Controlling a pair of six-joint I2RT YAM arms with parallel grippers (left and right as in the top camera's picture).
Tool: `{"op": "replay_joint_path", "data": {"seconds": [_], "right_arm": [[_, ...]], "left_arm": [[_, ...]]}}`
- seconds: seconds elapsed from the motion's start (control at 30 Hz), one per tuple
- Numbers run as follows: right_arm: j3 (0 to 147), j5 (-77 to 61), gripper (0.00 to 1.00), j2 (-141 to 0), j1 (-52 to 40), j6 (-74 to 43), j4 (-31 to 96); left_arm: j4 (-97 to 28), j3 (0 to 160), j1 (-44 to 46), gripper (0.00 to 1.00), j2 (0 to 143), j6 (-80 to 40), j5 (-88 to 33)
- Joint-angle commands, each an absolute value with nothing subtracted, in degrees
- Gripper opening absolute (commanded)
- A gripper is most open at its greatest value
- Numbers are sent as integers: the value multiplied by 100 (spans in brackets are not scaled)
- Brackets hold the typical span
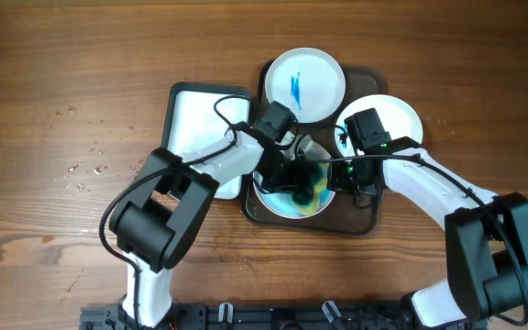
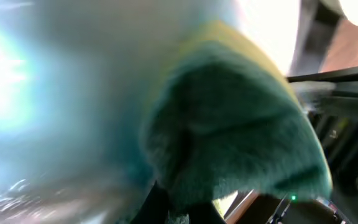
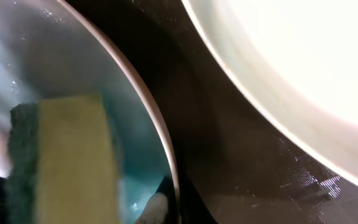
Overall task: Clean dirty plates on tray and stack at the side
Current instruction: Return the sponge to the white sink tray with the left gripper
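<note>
Three white plates sit on the dark tray. The far plate carries a blue smear, and the right plate has one at its left edge. The near plate is smeared teal. My left gripper is shut on a green and yellow sponge that presses on this plate's wet face. My right gripper is shut on the same plate's right rim, with one fingertip showing at the edge. The sponge also shows in the right wrist view.
A white-lined rectangular tub stands just left of the tray, under my left arm. The right plate lies close beside the held rim, with a strip of tray floor between them. Brown wooden tabletop surrounds everything.
</note>
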State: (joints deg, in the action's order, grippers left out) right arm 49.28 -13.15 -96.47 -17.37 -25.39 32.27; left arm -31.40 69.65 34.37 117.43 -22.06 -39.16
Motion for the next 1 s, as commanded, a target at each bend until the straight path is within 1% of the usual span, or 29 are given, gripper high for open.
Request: {"op": "replay_joint_path", "data": {"seconds": [0.0,0.1,0.27,0.3,0.43,0.53,0.63,0.7,0.8,0.83,0.87,0.97], "right_arm": [[4810,-1009,4,-9804,-1741,-2401,3326],[4810,-1009,4,-9804,-1741,-2403,3326],[4810,-1011,4,-9804,-1741,-2401,3330],[4810,-1009,4,-9804,-1741,-2401,3326],[4810,-1011,4,-9804,-1739,-2399,3227],[4810,-1011,4,-9804,-1739,-2399,3039],[4814,-1013,4,-9804,-1739,-2399,2987],[4890,-1011,4,-9795,-1739,-2394,3162],[5205,-1007,4,-9642,-1741,-2252,3638],[5382,-982,4,-9518,-1741,-2128,3848],[5502,-972,4,-9435,-1741,-2051,3988],[6108,-648,4,-9109,-1741,-1774,4716]], "left_arm": [[-3684,6810,3052,4,11570,-2294,-2307],[-3844,6810,2746,4,11072,-2276,-1984],[-3988,6812,2182,4,9948,-2279,-2250],[-4077,6812,1881,4,9476,-2276,-2244],[-4259,6810,1107,4,8748,-2272,-2165],[-4510,6807,740,4,8674,-2156,-1627],[-4574,6565,620,4,8862,-1817,-891],[-4235,6163,637,4,9078,-1813,-611],[-3778,5776,635,4,9415,-1682,-582],[-3695,5712,628,6,9557,-1697,-519],[-3680,5710,620,12,9644,-1726,-526],[-3677,5725,620,40,9692,-2003,-580]]}}
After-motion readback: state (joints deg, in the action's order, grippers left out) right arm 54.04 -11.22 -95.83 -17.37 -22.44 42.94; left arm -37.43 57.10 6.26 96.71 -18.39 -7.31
